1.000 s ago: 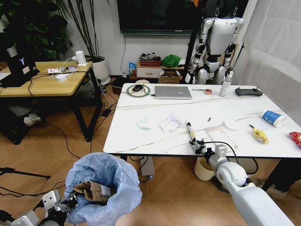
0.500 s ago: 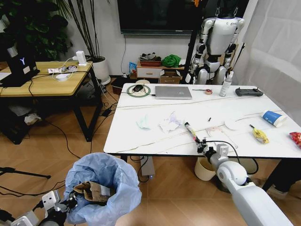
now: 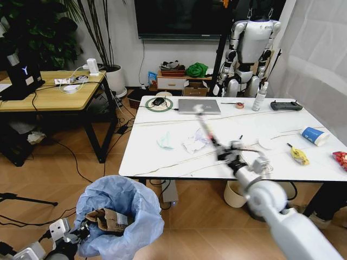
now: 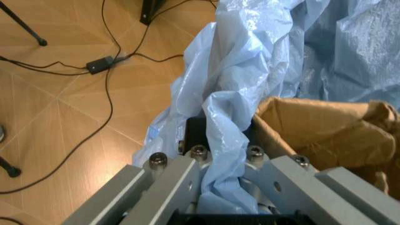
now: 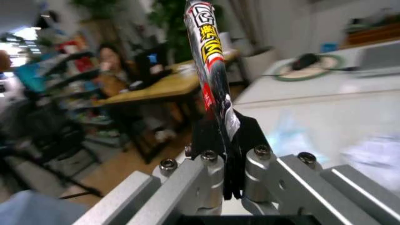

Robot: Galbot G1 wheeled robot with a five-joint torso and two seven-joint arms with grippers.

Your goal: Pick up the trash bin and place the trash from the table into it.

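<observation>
My right gripper (image 3: 223, 154) is shut on the black tube (image 3: 206, 129), which is lifted off the white marble table (image 3: 162, 162) and tilts up and away. In the right wrist view the tube (image 5: 211, 56), with red and yellow print, stands up between the fingers of that gripper (image 5: 225, 140). At the lower left, my left gripper (image 3: 77, 236) is shut on the rim of the trash bin (image 3: 122, 203), with its light-blue liner (image 4: 231, 112) pinched in the gripper (image 4: 220, 157). Brown cardboard (image 3: 107, 220) lies inside. Tissues (image 3: 194, 142), a yellow wrapper (image 3: 298, 156), a blue cup (image 3: 315, 135) and a red packet (image 3: 341, 160) lie on the table.
A laptop (image 3: 199, 106), a bottle (image 3: 260, 96) and a black controller (image 3: 286, 105) sit at the table's far side. A cream bucket (image 3: 233, 196) stands under the table. A wooden desk (image 3: 51, 93) is at the left, with cables on the floor.
My right gripper has raised the black tube off the table and swung it upright, moving well up and left. The left arm and the bin stay put.
</observation>
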